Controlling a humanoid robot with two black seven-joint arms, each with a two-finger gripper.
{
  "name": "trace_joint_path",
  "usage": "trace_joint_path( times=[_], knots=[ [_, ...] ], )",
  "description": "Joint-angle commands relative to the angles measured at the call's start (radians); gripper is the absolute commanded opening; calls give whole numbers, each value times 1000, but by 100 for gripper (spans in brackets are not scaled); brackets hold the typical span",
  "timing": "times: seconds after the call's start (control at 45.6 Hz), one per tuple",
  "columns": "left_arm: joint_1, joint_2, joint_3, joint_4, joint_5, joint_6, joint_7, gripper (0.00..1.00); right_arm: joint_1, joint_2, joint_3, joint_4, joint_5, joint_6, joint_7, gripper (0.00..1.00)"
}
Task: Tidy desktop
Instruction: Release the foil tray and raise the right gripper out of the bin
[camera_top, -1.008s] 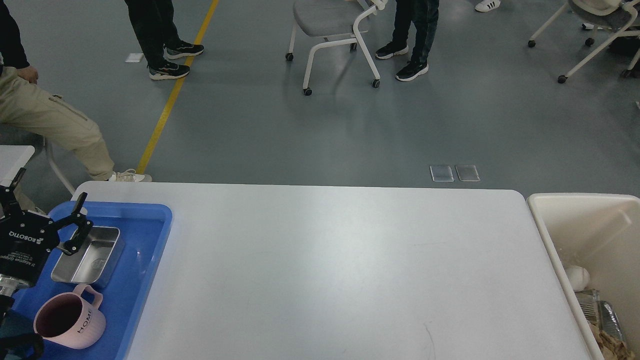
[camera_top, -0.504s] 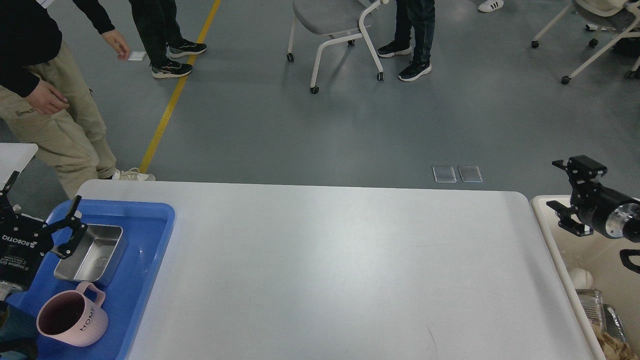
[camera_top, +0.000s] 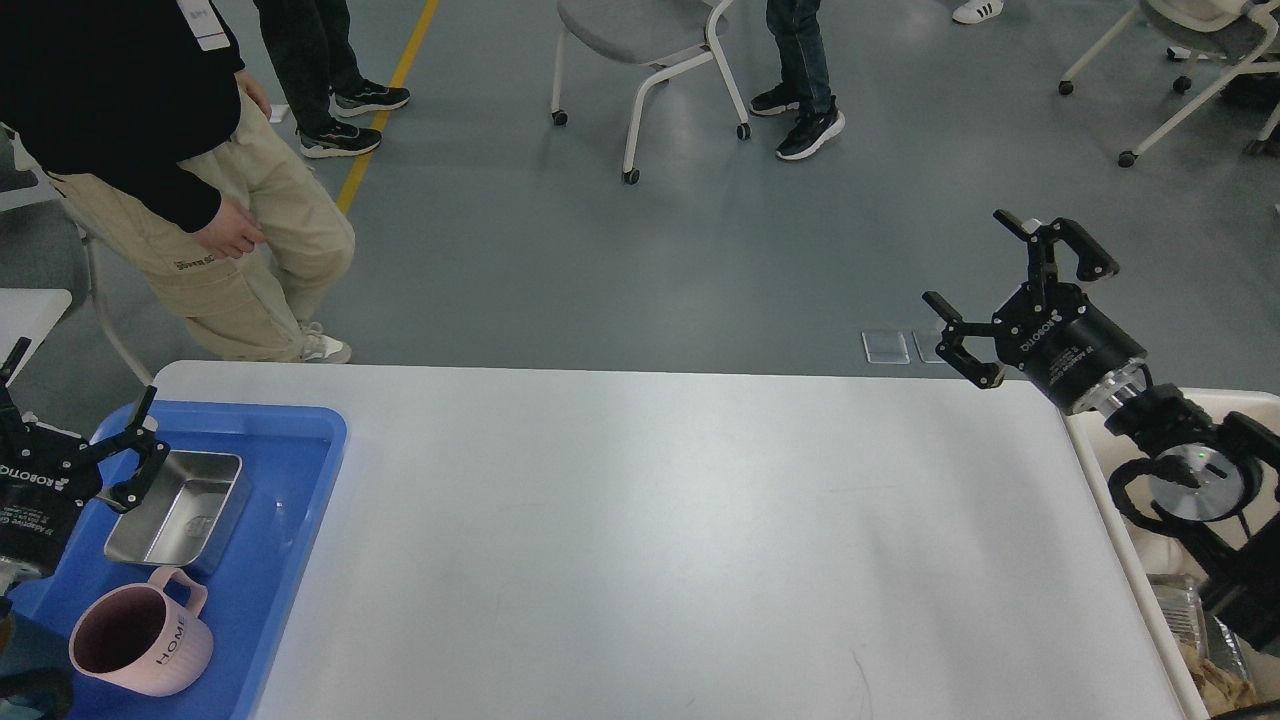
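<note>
The white desktop (camera_top: 660, 530) fills the middle of the head view, and its surface is bare. My left gripper (camera_top: 75, 405) is open and empty at the far left, above the blue tray (camera_top: 290, 470). The tray holds a steel rectangular pan (camera_top: 180, 512) and a pink mug (camera_top: 140, 645) marked HOME. My right gripper (camera_top: 1000, 275) is open and empty, raised above the desktop's far right corner.
A cream bin (camera_top: 1130, 490) stands right of the desktop, with foil and paper scraps (camera_top: 1200, 640) inside, partly hidden by my right arm. A person in khaki trousers (camera_top: 240, 240) stands close to the far left corner. Chairs and other people are farther back.
My right arm has come into view and risen from over the bin to the desktop's far right corner. My left gripper drew back slightly to the left. The person at left stood up and stepped closer.
</note>
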Motion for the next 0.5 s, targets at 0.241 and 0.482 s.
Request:
trace_joint_path(
  times=[0.241,0.482],
  knots=[
    [-37,-3,10,29,-2,14,3,97,-59,192,118,12,89,-77,-93,100],
    [-49,-14,4,54,-3,14,37,97,-63,272,120,7,89,-126,-120,100]
  ],
)
